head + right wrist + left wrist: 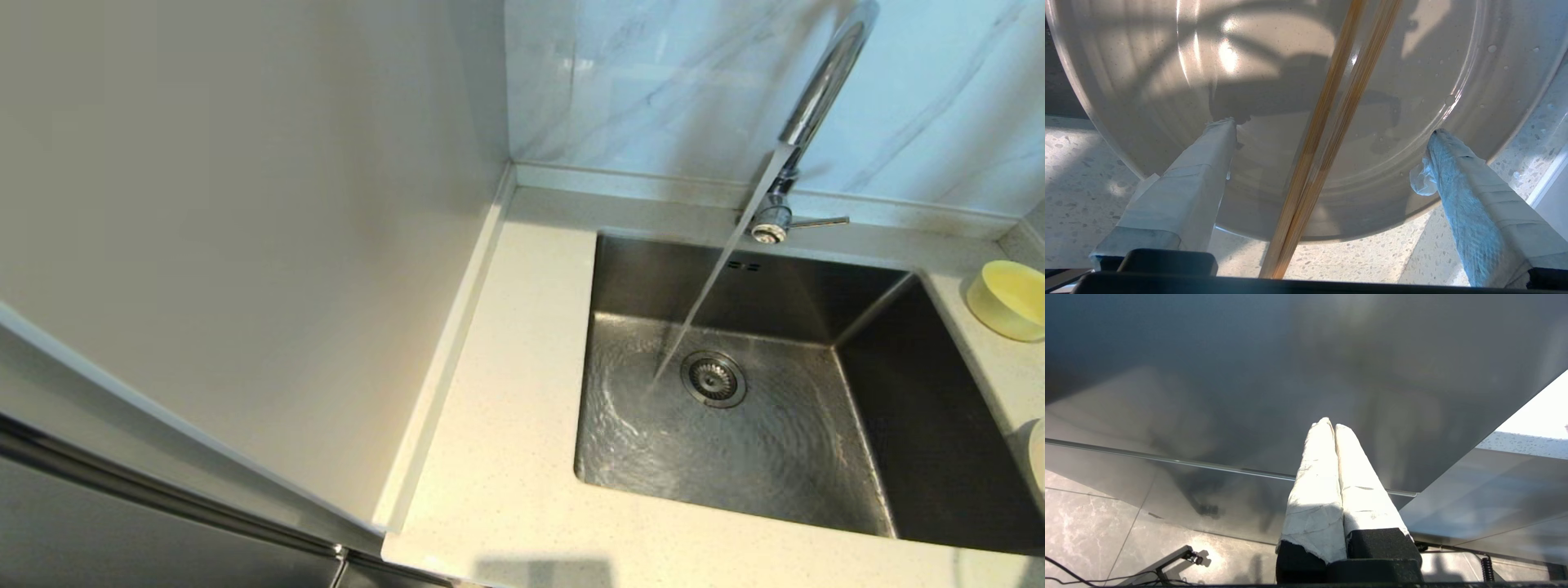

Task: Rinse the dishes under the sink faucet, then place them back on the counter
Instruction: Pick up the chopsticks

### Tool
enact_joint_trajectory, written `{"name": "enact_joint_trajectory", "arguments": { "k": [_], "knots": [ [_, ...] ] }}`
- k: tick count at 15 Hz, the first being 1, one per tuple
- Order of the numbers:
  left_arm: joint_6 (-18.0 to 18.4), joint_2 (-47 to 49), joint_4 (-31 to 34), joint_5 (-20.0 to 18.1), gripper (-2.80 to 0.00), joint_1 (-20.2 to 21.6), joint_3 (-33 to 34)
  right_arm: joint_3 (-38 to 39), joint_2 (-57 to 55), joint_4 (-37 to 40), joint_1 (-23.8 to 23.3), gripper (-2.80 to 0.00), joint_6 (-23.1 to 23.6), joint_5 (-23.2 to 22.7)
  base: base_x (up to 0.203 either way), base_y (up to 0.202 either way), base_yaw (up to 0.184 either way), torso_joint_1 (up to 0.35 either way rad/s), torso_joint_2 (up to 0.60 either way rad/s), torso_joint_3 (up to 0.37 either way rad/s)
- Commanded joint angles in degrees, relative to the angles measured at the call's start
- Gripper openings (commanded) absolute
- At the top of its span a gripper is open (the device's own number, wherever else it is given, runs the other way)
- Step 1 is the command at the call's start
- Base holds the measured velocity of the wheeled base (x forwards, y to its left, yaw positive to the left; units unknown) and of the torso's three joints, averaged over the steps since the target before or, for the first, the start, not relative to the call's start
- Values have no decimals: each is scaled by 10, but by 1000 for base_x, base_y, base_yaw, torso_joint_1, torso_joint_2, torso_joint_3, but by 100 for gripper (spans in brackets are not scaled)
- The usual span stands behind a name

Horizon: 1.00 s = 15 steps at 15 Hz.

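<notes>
Saw the sink faucet (820,82) at the upper right of the head view, its thin lever (820,221) sticking out to the right from the base. Saw a stream of water (718,278) slanting down and to the left into the sink (898,408), landing just left of the drain strainer (713,378) and spreading in ripples over the basin floor. Noted two overflow slots (743,265) on the back wall of the basin.

Found the pale yellow bowl (1011,298) at the right edge of the frame, upright on the counter (498,441) just beside the sink's far right corner. Caught only a sliver of the cream-white dish (1037,457) lower down on the same edge. Spotted neither gripper in the head view.

In the left wrist view, found the left gripper (1334,426) closed on nothing, its wrapped fingers (1314,490) pressed together in front of a grey cabinet panel (1249,375), with tiled floor (1081,514) at the lower left.

In the right wrist view, found the right gripper (1331,126) spread wide over the cream-white dish (1274,102), gripping nothing. Saw one finger (1184,192) ending over the dish's inside and the other near its rim. Noted thin wooden sticks (1323,134) running across the dish between the fingers, water drops at the dish's upper right, and speckled counter (1077,171) beneath.
</notes>
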<state>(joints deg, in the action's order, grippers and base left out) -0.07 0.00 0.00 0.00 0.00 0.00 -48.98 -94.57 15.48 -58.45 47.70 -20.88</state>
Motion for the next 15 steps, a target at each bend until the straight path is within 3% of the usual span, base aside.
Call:
{"name": "enact_joint_trajectory", "arguments": {
  "k": [1,15],
  "knots": [
    [0,0,0,0,-280,0,0,1,-1,1,0,0,3,-1,0,0,0,0,0,0],
    [0,0,0,-1,-280,0,-1,8,-14,3,1,0,4,-2,0,0,0,0,0,0]
  ]
}}
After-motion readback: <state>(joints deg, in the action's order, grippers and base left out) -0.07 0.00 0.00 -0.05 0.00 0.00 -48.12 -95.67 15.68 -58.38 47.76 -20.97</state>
